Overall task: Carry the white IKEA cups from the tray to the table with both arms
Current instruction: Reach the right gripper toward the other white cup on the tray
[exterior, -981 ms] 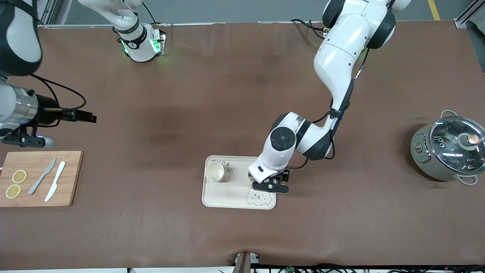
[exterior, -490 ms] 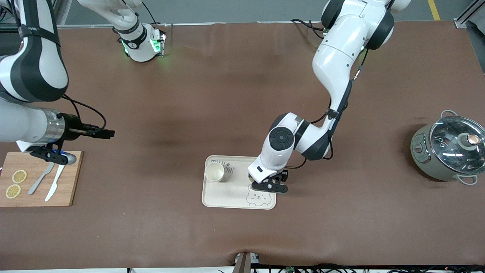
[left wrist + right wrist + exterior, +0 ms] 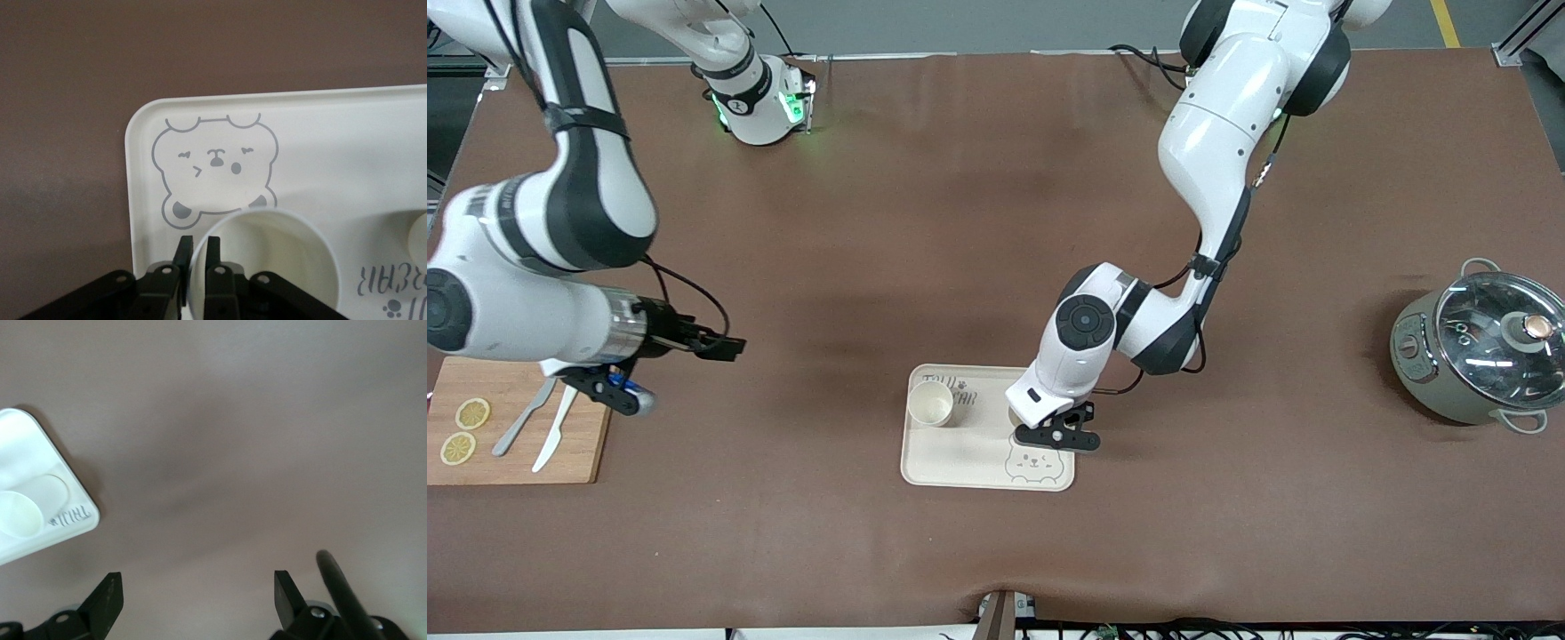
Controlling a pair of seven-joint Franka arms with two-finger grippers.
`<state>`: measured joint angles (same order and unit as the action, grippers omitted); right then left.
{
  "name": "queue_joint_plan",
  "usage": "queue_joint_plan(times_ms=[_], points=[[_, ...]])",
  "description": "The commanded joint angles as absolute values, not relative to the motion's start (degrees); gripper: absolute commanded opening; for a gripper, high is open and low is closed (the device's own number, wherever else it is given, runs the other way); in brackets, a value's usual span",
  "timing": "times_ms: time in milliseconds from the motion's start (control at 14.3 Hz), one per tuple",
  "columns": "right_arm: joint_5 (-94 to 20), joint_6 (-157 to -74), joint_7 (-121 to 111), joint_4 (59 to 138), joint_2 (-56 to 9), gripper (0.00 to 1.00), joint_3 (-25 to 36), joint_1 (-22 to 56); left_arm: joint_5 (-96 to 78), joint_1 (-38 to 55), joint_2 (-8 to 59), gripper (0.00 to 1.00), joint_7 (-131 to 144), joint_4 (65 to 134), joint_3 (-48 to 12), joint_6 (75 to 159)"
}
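One white cup [image 3: 930, 403] stands upright on the cream bear-print tray [image 3: 960, 458], at the corner toward the right arm's end; it also shows in the right wrist view [image 3: 19, 513]. My left gripper [image 3: 1051, 434] is over the tray beside the bear print, shut on the rim of the second white cup [image 3: 267, 267], one finger inside and one outside [image 3: 199, 243]. That cup is hidden under the left hand in the front view. My right gripper [image 3: 727, 345] is open and empty [image 3: 197, 587] over bare table between the cutting board and the tray.
A wooden cutting board [image 3: 591, 444] with two lemon slices, a grey knife and a white knife lies at the right arm's end. A grey pot with a glass lid [image 3: 1480, 347] stands at the left arm's end.
The right arm has swung in from the table's end toward the tray, its gripper open. The left gripper has barely shifted and has now closed on the cup over the tray.
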<state>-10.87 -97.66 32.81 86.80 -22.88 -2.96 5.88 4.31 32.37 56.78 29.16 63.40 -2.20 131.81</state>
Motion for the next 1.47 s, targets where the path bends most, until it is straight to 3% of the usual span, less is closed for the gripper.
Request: queue_joint_plan(times_ms=[0,350,770,1051,1401], points=[[-11.6,-100.9,40.7,85.8,-25.6,1.00,-2.6,9.5,5.1,33.1,57.7,0.00,30.8,62.1,-1.3,132.5],[-11.4,-109.0,48.1,85.5,-29.6,1.00,-2.6,13.7,4.9,33.0,57.5,0.00,30.7,62.3,-1.4,132.1],[-11.0,-112.4,54.9,82.6,-34.3,1.00,-2.5,17.5,2.9,32.0,53.9,0.00,30.3,64.3,-1.9,131.3],[-10.9,-115.9,58.1,82.5,-36.0,1.00,-2.4,19.2,2.9,30.9,48.3,0.00,29.6,70.6,-2.1,131.2],[-9.2,-121.6,65.1,82.4,-38.8,1.00,-2.3,23.4,2.9,26.9,37.0,0.00,26.2,83.4,-4.0,131.3]])
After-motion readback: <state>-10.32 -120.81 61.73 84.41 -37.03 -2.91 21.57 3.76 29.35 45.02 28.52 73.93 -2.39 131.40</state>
